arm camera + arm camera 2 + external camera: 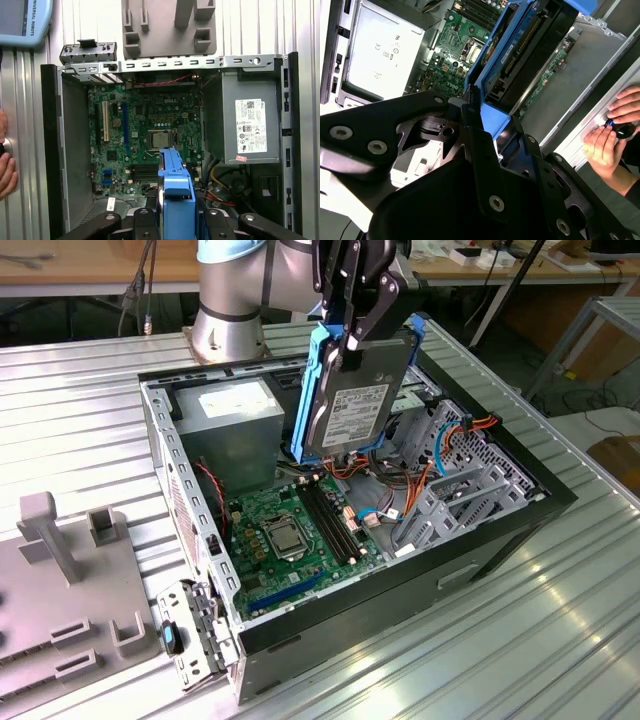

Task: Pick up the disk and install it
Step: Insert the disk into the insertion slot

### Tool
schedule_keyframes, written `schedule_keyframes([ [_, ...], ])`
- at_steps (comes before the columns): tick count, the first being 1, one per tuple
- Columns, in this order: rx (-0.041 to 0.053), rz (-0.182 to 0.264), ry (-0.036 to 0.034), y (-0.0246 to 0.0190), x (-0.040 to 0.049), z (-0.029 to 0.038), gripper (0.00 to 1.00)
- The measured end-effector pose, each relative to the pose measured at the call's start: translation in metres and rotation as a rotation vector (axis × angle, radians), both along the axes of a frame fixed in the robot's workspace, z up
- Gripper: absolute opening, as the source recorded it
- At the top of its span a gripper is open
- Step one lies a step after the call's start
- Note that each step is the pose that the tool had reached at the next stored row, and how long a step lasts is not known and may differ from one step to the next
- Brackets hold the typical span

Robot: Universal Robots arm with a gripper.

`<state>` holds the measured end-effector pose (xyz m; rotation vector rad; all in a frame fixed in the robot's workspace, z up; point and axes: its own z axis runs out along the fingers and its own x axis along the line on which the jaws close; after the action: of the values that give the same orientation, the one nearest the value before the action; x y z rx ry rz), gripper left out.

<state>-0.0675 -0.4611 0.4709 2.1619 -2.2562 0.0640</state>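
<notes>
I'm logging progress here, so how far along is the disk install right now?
Done: the pick-up. The gripper is shut on the disk, which hangs on edge in the air over the open computer case. In hand: the disk is held above the green circuit board. Left: the installing, since the disk is not yet seated anywhere in the case.

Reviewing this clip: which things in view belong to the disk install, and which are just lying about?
Job: the disk, held on edge above the open computer case; the gripper, shut on its blue frame.
Lying about: grey fixture plate beside the case; power supply box and green circuit board inside it; a person's hand beside the case.
</notes>
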Motion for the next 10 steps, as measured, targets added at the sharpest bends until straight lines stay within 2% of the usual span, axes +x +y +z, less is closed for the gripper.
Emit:
schedule_keyframes([
  [3, 0.0, 0.0, -0.0001, -0.0008, -0.0001, 0.0, 0.37],
  [6, 0.0001, 0.0, -0.0001, -0.0038, -0.0001, 0.0018, 0.37],
  [8, 0.0, 0.0, -0.0003, -0.0044, 0.0, 0.0112, 0.37],
  [10, 0.0001, 0.0, -0.0004, -0.0076, 0.0003, 0.0127, 0.37],
])
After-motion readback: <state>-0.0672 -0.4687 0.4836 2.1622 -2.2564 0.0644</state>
